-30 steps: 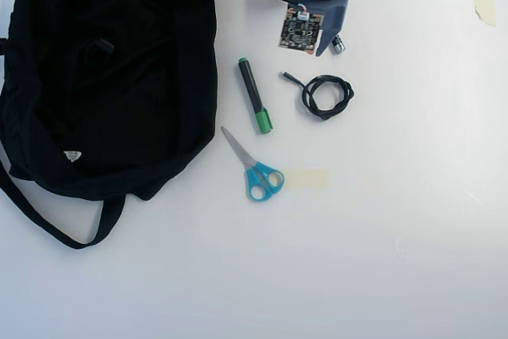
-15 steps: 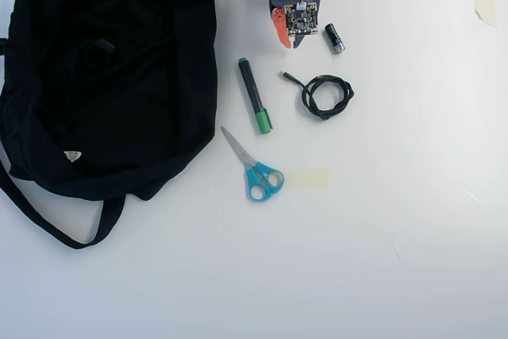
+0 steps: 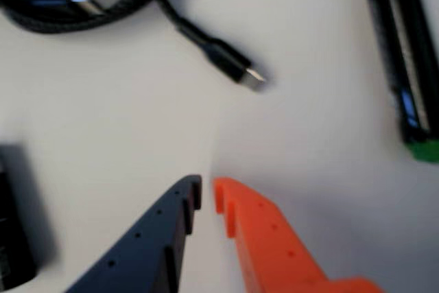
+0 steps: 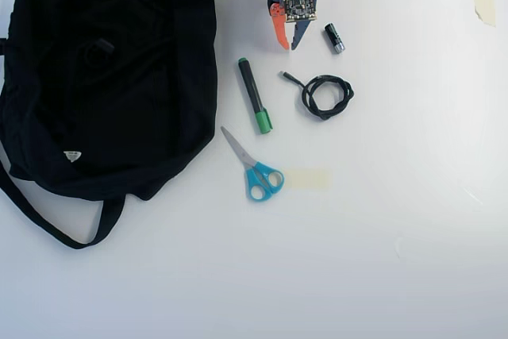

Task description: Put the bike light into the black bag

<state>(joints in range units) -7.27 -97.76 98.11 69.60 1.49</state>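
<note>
While the arm sits at the top edge of the overhead view, its gripper [image 4: 289, 44] points down at the white table [image 4: 397, 196], orange finger on the left, dark blue finger on the right. In the wrist view the gripper [image 3: 208, 193] is barely parted: a thin slit between the two tips, nothing between them, bare table below. The black bag [image 4: 159, 117] fills the left of the overhead view, lying slack, its strap [image 4: 48, 228] looping off its lower left and a small white label [image 4: 72, 156] near its lower edge. The bike light cannot be picked out for certain. A small blocky shape [image 4: 101, 45] rests on the bag's upper part, black on black, too faint to identify. Right of the bag lies a green-capped marker [image 4: 255, 105], with blue-handled scissors [image 4: 254, 168] below it. A coiled black cable [image 4: 325, 94] lies right of the marker, its plug end toward the gripper. A small black cylinder [image 4: 334, 38] with a silver end lies just right of the gripper, apart from it.
</note>
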